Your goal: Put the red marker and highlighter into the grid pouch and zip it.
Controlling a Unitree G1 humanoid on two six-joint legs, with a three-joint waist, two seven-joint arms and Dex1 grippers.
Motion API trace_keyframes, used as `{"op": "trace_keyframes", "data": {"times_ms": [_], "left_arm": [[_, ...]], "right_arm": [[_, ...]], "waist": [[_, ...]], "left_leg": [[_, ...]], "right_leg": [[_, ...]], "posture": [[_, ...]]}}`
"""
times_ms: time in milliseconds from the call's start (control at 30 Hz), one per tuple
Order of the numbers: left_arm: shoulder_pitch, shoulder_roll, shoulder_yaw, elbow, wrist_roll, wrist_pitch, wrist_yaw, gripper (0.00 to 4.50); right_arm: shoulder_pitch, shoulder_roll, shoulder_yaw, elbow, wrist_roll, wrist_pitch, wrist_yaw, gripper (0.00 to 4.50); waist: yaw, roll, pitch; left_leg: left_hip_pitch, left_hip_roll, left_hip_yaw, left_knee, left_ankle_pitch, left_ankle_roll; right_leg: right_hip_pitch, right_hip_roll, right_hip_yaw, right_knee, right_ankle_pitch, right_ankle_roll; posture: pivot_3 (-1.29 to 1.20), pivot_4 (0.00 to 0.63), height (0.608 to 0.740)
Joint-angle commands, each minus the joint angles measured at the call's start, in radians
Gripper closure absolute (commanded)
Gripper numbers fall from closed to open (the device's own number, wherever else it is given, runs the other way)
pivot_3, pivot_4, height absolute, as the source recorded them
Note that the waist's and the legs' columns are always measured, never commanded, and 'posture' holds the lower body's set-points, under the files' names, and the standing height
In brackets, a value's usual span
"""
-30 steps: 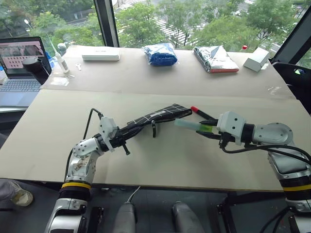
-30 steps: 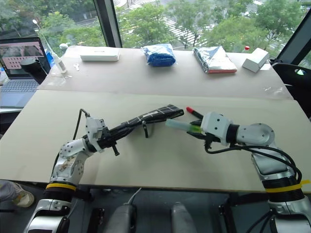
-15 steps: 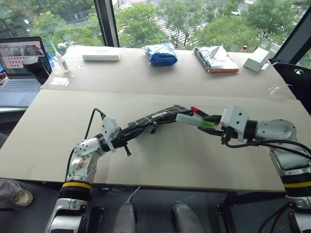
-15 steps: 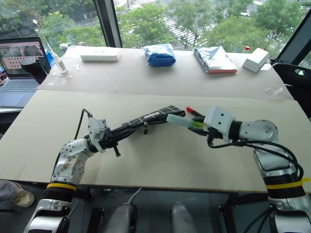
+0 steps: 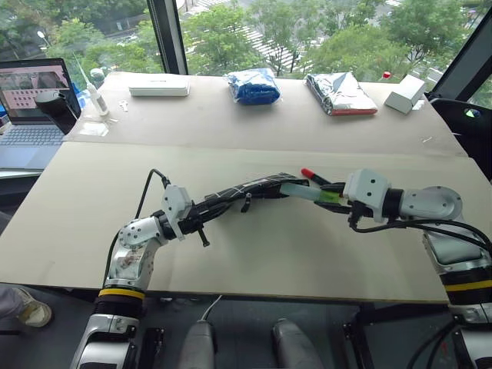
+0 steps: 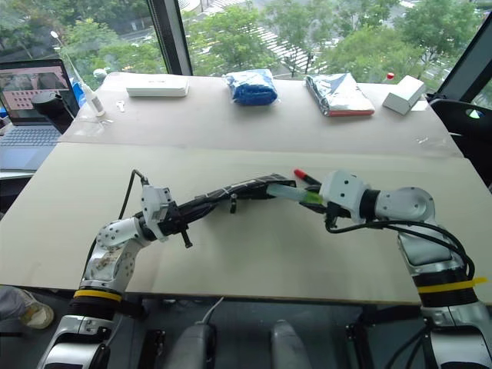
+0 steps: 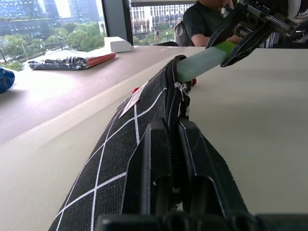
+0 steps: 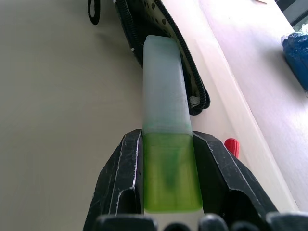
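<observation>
1. Left gripper [image 7: 171,163]: fingers fully closed on the near end of the grid pouch [image 5: 242,191], holding it raised off the bench [image 5: 254,261] at centre frame in the head views.
2. Grid pouch: runs from the left gripper up and to the right, its open zippered mouth at the far end facing the right gripper. Its black pull cord [image 5: 245,203] hangs below the middle of the pouch.
3. Right gripper [image 8: 167,178]: fingers part open, clamped on the green end of the highlighter [image 8: 166,144], one finger on each side.
4. Highlighter: pale translucent end points at the pouch mouth and touches or just enters it; in the left wrist view the tip lies against the zipper edge. How far in it sits, cannot tell.
5. Red marker [image 5: 317,178]: lies on the bench just behind the highlighter and the right gripper, right of centre, red cap end towards the upper left, just beside the pouch mouth. Outside the pouch.
6. Pouch zipper is open at the mouth.
</observation>
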Motion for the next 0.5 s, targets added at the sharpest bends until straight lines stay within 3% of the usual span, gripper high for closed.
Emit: {"op": "trace_keyframes", "data": {"times_ms": [33, 500], "left_arm": [[-0.010, 0.006, -0.007, -0.037, -0.008, 0.004, -0.010, 4.50], [-0.017, 0.005, -0.010, -0.039, -0.012, 0.018, -0.013, 4.50]], "right_arm": [[-0.045, 0.029, 0.036, -0.008, -0.028, -0.035, -0.009, 3.40], [-0.185, 0.265, 0.239, 0.012, -0.175, -0.096, -0.069, 3.40]], "waist": [[0.000, 0.000, 0.000], [0.003, 0.000, 0.000]], "left_leg": [[0.000, 0.000, 0.000, 0.000, 0.000, 0.000], [0.000, 0.000, 0.000, 0.000, 0.000, 0.000]], "right_leg": [[0.000, 0.000, 0.000, 0.000, 0.000, 0.000], [0.000, 0.000, 0.000, 0.001, 0.000, 0.000]], "posture": [[0.00, 0.150, 0.740], [0.00, 0.150, 0.740]]}}
